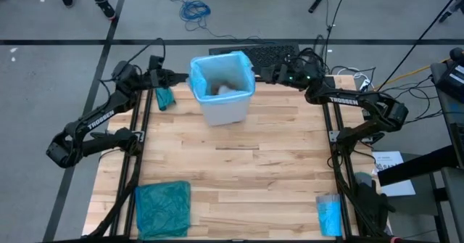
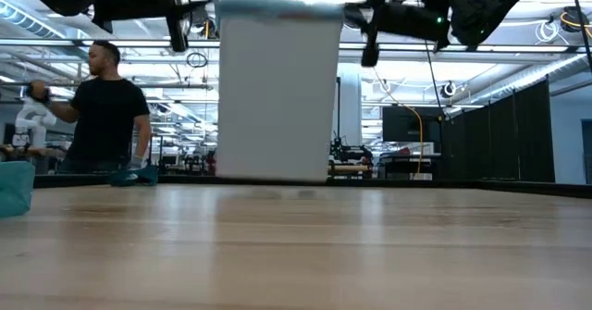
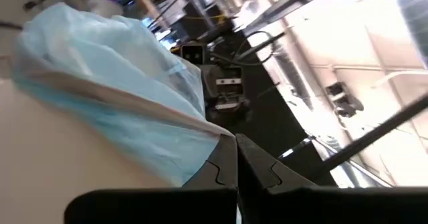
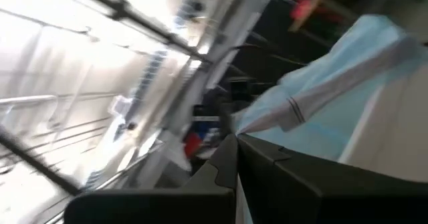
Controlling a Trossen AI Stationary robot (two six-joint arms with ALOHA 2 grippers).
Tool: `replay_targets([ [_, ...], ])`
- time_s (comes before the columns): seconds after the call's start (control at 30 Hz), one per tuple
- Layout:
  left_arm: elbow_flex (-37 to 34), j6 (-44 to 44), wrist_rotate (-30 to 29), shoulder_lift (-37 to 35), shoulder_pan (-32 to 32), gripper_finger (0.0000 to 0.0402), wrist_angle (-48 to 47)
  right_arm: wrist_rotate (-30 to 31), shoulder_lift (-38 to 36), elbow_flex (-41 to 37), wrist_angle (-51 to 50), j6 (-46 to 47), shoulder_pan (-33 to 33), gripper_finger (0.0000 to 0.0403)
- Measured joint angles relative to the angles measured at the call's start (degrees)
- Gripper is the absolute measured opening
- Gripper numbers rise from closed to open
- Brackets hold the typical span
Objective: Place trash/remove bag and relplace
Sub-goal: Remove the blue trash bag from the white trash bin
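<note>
A white bin (image 1: 226, 105) stands at the table's far middle, lined with the light blue bag (image 1: 217, 67), whose edge is folded over the rim. Pale crumpled trash (image 1: 226, 89) lies inside. My left gripper (image 1: 184, 79) is shut on the bag at the bin's left rim. My right gripper (image 1: 259, 74) is shut on it at the right rim. In the low view both grippers (image 2: 211, 18) (image 2: 351, 16) sit at the height of the bin's top. Whether the bin's base (image 2: 276, 177) is off the table, I cannot tell. My left gripper pinches the bag's folded-over edge (image 3: 208, 142) between its two fingers at the bin's left rim. The fingers come about level from the table's left. The plastic runs in a drawn tongue from the rim to the fingertips. My right gripper pinches the bag's folded-over edge (image 4: 257, 125) between its two fingers at the bin's right rim. The fingers come about level from the table's right. The plastic is pulled to a point at the fingertips.
A darker teal-green bag (image 1: 163, 208) lies at the near left corner, and a small teal piece (image 1: 165, 98) lies left of the bin. A bright blue roll (image 1: 328, 214) lies at the near right. A person (image 2: 106, 106) stands beyond the table.
</note>
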Motion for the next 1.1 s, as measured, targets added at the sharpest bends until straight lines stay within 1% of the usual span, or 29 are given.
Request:
replay_targets([
  [0.17, -0.03, 1.22, -0.44, 0.1, 0.07, 0.0, -4.46, 1.14, 0.08, -0.13, -5.13, -0.48, 0.78, 0.0],
  [0.27, 0.61, 0.42, -0.41, -0.05, -0.31, 0.0, -2.06, 1.44, -0.13, -0.02, -0.37, 0.12, 1.86, 0.0],
  [0.3, 1.1, 1.0, -0.39, -0.21, -0.31, 0.0, -2.36, 1.2, -0.69, 0.29, -0.5, 0.05, 1.97, 0.0],
  [0.43, 0.96, 5.59, -0.18, 0.11, -0.31, 0.0, -12.6, 1.94, -0.72, 0.17, -9.66, -1.9, 2.1, 0.0],
  [0.5, 0.84, 6.13, -0.34, 0.45, -0.45, 0.0, -14.43, 1.09, -0.5, -0.08, -10.68, -1.88, 2.69, 0.0],
  [0.57, 0.96, 6.43, 0.48, 0.15, -1.17, 0.0, -13.67, 0.13, -1.2, 0.31, -10.54, -2.19, 3.42, 0.0],
  [0.67, 1.41, 6.29, 0.49, -0.3, -1.34, 0.0, -12.61, -0.31, -1.43, 0.22, -15.72, -3.34, 4.25, 0.0],
  [0.73, 1.29, 5.2, 0.34, -0.36, -1.32, 0.0, -10.66, 0.0, -1.29, 0.06, -14.93, -3.17, 4.76, 0.0],
  [0.83, 1.32, 3.21, 1.68, -0.5, -1.43, 0.0, -7.61, -0.23, -1.46, 0.17, -9.54, -1.14, 4.85, 0.0001],
  [1.0, 1.32, 1.89, 3.13, -0.28, -1.38, 0.0, -7.91, 0.13, -1.58, 0.21, -11.12, -0.61, 4.84, 0.0001],
  [1.1, 1.32, 0.14, 4.0, -0.3, -1.4, 0.0, -4.81, 0.21, -1.56, 0.19, -6.82, 0.5, 4.86, 0.0001],
])
